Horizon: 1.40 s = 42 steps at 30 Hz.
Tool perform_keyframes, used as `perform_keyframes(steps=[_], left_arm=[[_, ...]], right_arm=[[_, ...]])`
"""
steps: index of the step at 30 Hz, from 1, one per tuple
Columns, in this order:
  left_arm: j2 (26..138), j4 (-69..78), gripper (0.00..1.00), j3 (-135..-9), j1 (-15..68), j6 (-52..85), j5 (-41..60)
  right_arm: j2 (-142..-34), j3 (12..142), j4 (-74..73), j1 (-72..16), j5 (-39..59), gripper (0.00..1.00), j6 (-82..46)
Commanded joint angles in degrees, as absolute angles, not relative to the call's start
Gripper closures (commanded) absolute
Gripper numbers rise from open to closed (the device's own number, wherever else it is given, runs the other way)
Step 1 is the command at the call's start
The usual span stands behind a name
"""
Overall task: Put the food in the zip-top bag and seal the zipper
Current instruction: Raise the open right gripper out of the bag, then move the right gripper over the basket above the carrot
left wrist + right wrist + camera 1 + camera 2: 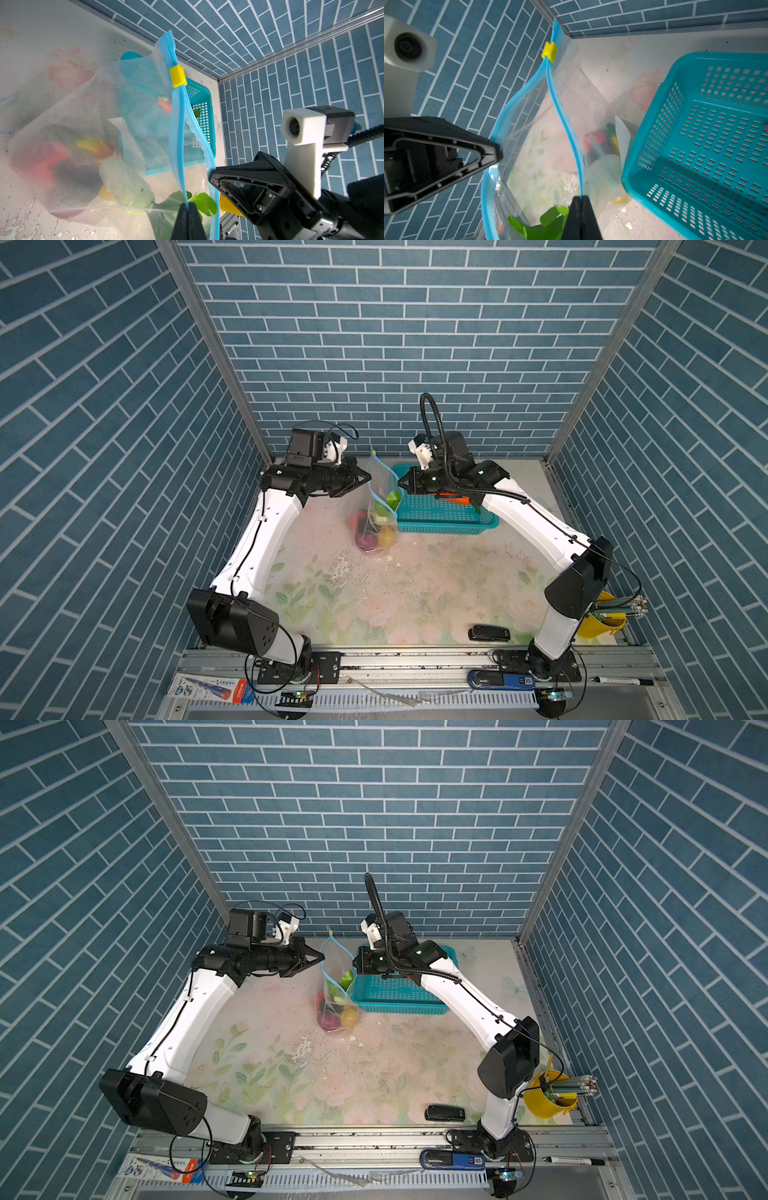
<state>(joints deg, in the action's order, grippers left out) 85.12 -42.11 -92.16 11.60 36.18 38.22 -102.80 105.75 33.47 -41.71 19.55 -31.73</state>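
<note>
Blue brick walls, floral surface (415,593). Centre-frame, the bag (376,506) is standing with food (365,540) piled at its bottom. Left jaws and right jaws are each clamping one zipper (176,124) lip. Best now: keeping both lips apart, as food in the basket still has to go in.

Zipper (176,128) light blue, slider (177,75) yellow; basket (440,526) teal; walls (374,344) blue brick; table (415,593) floral.

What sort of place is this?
Probably a robot test booth: brick-print wall panels in an aluminium frame, two rail-mounted robot arms, a floral tabletop with a zip-top bag of toy vegetables.
</note>
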Motion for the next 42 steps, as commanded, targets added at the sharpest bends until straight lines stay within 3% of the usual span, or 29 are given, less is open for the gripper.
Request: perform_keyframes(steps=[1,29,39,42], left_arm=[[85.1,-42.49,1.0,-94.65,11.25,35.06,38.8],[83.31,-42.79,1.0,-92.92,7.67,35.44,41.44],[82.35,-40.46,1.0,-90.35,7.74,34.63,43.11],[82.27,-40.39,1.0,-90.48,7.73,34.47,43.23]], right_arm=[[-103.53,109.46,33.83,-41.57,21.68,1.0,-32.34],[-108.9,118.19,37.77,-41.49,23.29,1.0,-29.95],[-108.46,120.38,41.4,-39.69,21.73,0.65,-23.25],[-108.05,122.08,44.25,-39.38,19.43,0.6,-19.46]])
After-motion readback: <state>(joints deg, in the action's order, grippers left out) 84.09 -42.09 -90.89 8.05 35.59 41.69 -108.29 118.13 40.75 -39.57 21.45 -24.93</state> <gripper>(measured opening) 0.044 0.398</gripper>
